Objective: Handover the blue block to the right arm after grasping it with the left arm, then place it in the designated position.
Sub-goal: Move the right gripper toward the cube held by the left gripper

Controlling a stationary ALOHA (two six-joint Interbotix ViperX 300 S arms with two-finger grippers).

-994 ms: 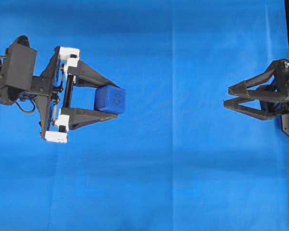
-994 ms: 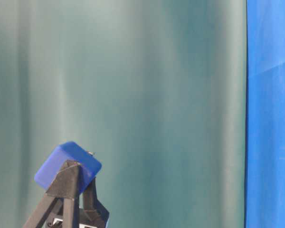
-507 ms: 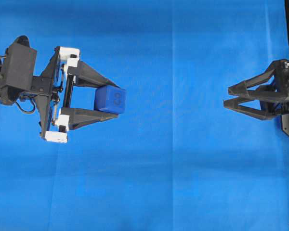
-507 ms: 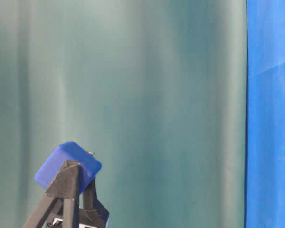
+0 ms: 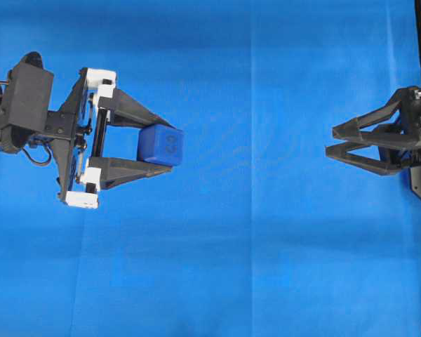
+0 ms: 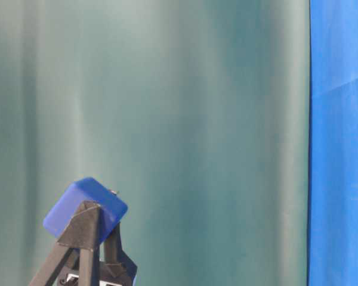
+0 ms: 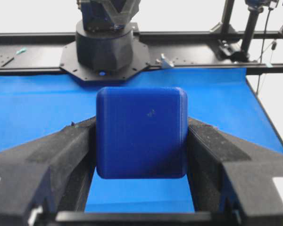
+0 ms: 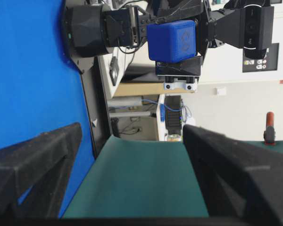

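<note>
blue block (image 5: pixel 161 145) unchanged from earlier frames, clamped between the 2 fingers of the left arm (image 5: pixel 153 144), lifted off the cloth (image 5: pixel 266 267) | left arm level, pointing right, no motion | right arm (image 5: pixel 329 149) well apart, fingers spread, empty, facing the block

In the table-level view the left hand (image 6: pixel 92 221) is cut off by the bottom edge, and one finger covers part of the blue block (image 6: pixel 77 202). The block's embossed mark (image 5: pixel 171 145) is too small to read (overhead). The right hand (image 5: pixel 335 142) runs past the overhead view's right edge.
</note>
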